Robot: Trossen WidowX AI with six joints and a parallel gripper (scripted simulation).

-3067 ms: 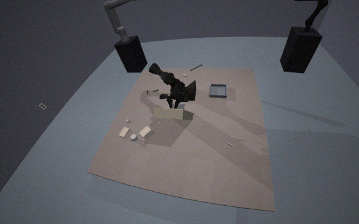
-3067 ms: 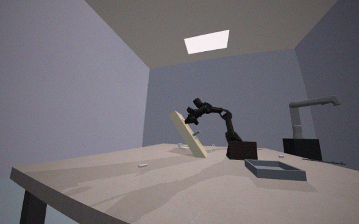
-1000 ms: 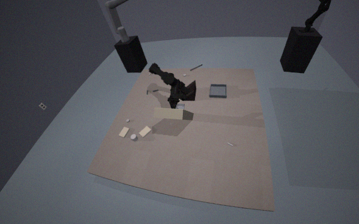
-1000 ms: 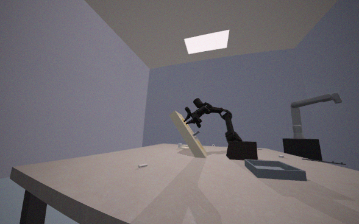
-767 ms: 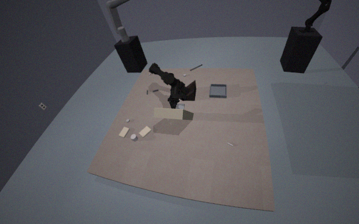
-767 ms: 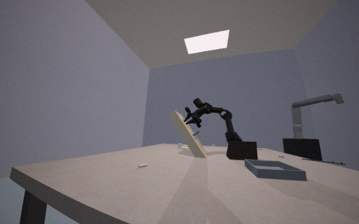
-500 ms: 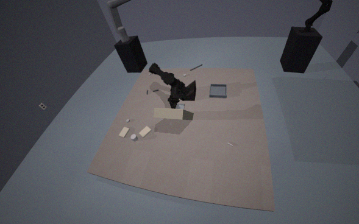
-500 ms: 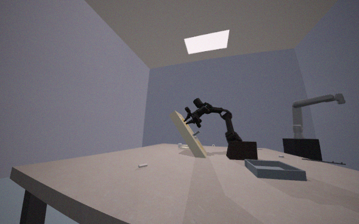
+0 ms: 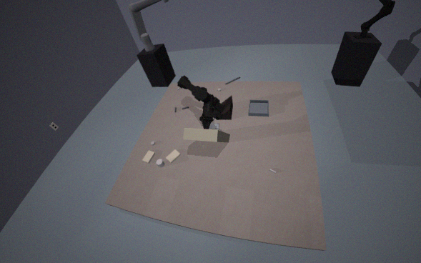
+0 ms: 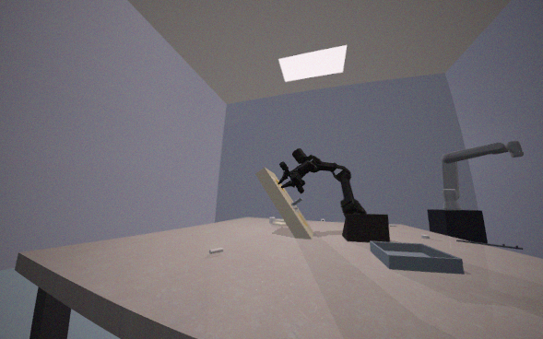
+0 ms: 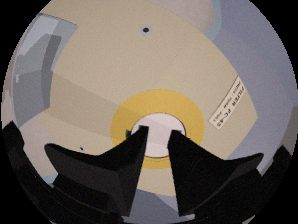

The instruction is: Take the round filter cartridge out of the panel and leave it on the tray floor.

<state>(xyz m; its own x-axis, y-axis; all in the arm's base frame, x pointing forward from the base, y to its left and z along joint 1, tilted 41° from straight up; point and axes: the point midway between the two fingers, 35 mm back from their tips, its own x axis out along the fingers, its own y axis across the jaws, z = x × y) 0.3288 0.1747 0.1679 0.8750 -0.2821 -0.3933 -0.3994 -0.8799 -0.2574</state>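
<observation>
The cream service panel (image 9: 200,134) (image 10: 288,214) (image 11: 100,60) stands tilted on the table. The round pale filter cartridge (image 11: 159,131) sits in it inside a yellow ring (image 11: 192,120). My gripper (image 11: 158,131) (image 10: 280,185) is at the panel's upper face, its two fingertips on the cartridge's face with pale material between them; it is shut on the cartridge. The slots are hidden by the fingertips. A dark notch shows at the ring's left inner edge. The blue-grey tray (image 9: 259,101) (image 10: 426,263) stands apart from the panel, beside the arm's base.
A grey handle-like part (image 10: 297,202) (image 11: 32,65) juts from the panel's face below the gripper. Two cream blocks (image 9: 149,156) (image 9: 173,156) and a white cylinder (image 9: 159,163) lie behind the panel. A small white stick (image 9: 273,171) (image 10: 216,251) lies on the table. Two other arms stand farther off.
</observation>
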